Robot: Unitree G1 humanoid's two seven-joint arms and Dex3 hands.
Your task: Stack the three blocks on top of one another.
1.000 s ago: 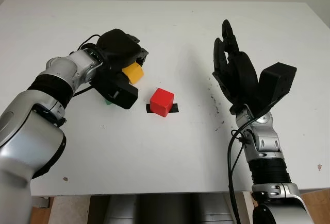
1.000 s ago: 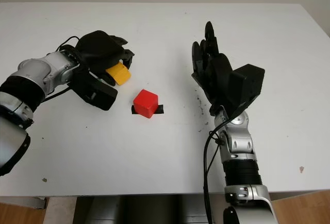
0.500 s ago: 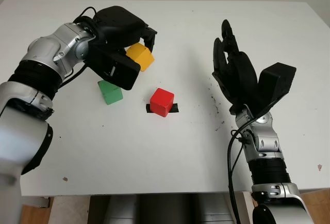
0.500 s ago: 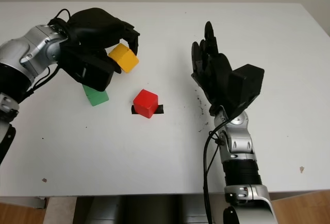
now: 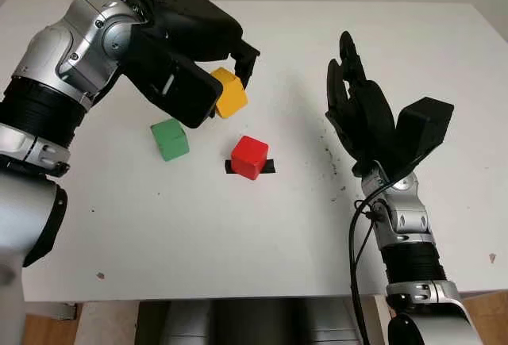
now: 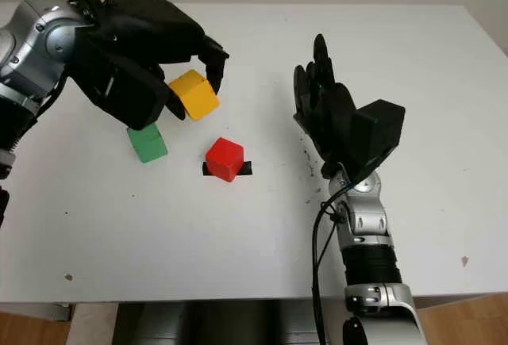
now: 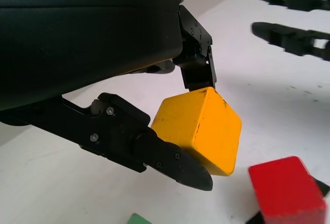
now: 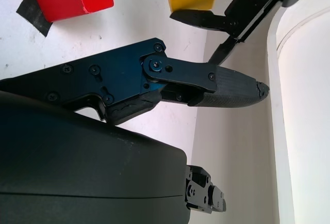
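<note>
My left hand (image 5: 222, 83) is shut on the yellow block (image 5: 229, 93), holding it in the air just up and left of the red block (image 5: 249, 156). The left wrist view has the yellow block (image 7: 200, 129) pinched between black fingers (image 7: 170, 159), with the red block (image 7: 286, 190) below it. The red block stands on a strip of black tape (image 5: 267, 166) at the table's middle. The green block (image 5: 170, 139) lies on the table to the left of the red one. My right hand (image 5: 361, 115) is open, raised over the right side of the table.
The white table (image 5: 254, 234) runs wide in front and to the right of the blocks. Small dark specks (image 5: 329, 155) mark the surface beside the right hand. The table's front edge (image 5: 238, 296) is near the bottom.
My left hand has lifted the yellow block off the table and carried it right, toward the red block. The green block came into view beneath it. The right hand has stayed put.
</note>
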